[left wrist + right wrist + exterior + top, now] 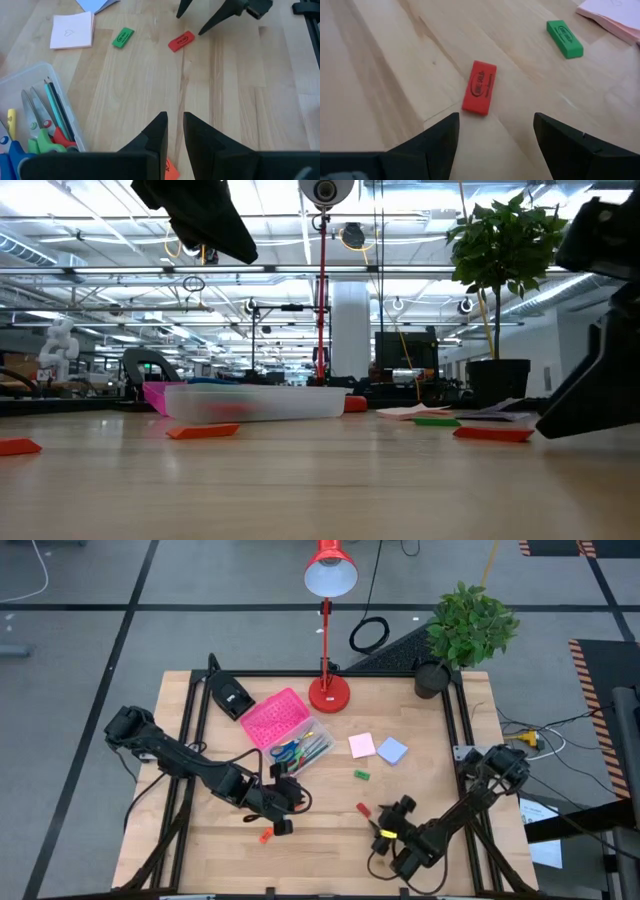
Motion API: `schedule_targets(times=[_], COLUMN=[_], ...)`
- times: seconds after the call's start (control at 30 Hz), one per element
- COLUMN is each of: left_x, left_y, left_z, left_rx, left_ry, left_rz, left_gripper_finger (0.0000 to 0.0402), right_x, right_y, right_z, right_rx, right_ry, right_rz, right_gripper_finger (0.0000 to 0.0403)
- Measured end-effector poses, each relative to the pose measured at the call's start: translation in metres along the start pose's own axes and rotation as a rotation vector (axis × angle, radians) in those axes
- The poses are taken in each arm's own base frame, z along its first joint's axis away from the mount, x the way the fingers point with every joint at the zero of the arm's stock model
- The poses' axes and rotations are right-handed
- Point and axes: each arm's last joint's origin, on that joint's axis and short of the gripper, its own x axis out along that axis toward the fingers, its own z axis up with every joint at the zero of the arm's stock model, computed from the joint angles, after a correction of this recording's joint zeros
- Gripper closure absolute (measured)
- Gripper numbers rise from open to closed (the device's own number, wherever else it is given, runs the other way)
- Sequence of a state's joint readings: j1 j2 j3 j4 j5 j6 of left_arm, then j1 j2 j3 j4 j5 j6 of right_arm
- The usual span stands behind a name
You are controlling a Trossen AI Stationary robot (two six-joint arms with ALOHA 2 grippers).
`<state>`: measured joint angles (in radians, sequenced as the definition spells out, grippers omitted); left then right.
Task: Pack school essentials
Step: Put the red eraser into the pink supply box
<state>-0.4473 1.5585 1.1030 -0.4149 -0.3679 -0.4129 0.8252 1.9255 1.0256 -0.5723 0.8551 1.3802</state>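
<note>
Essentials partly packed: scissors (42, 137) + pens (57, 107) sitting in box (300, 745). Red eraser (479, 87), green eraser (361, 775), orange eraser (266, 836), pink pad (362, 746), blue pad (392, 750) lying loose on table (480, 730). R gripper (495, 135) hovering partly open over red eraser, empty. L gripper (173, 132) hanging above orange eraser, nearly closed, holding nothing.

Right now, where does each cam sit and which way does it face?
High view: above the table, looking straight down; both arms, the clear box, lamp, plant.
Low view: at table-top height, looking level into the room; parts of the arms at the upper corners.
Left wrist view: on the left arm, facing the right gripper; own jaws nearly closed over an orange eraser.
Right wrist view: on the right arm, angled down; own jaws open.
Shared: the red eraser and green eraser show in both wrist views.
</note>
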Motion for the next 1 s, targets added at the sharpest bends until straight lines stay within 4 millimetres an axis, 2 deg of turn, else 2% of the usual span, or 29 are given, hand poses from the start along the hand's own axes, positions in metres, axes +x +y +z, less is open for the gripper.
schedule_targets(times=[0.3,0.5,0.7,1.0], left_x=[0.000,0.000,0.000,0.000], left_y=[0.000,0.000,0.000,0.000], left_z=[0.000,0.000,0.000,0.000], left_rx=[0.008,0.008,0.009,0.016], left_ry=[-0.001,-0.001,-0.001,-0.001], left_rz=[0.000,0.000,0.000,0.000], left_gripper_finger=[0.0337,0.0337,0.0337,0.0337], right_x=[-0.004,0.012,0.028,0.032], right_y=[0.009,0.005,-0.010,-0.018], right_z=[0.001,-0.003,-0.015,-0.021], right_rx=[0.049,0.052,0.127,0.097], right_ry=[-0.076,-0.098,-0.135,-0.145], right_rz=[0.065,0.107,0.167,0.166], right_gripper_finger=[0.0151,0.0160,0.0191,0.0261])
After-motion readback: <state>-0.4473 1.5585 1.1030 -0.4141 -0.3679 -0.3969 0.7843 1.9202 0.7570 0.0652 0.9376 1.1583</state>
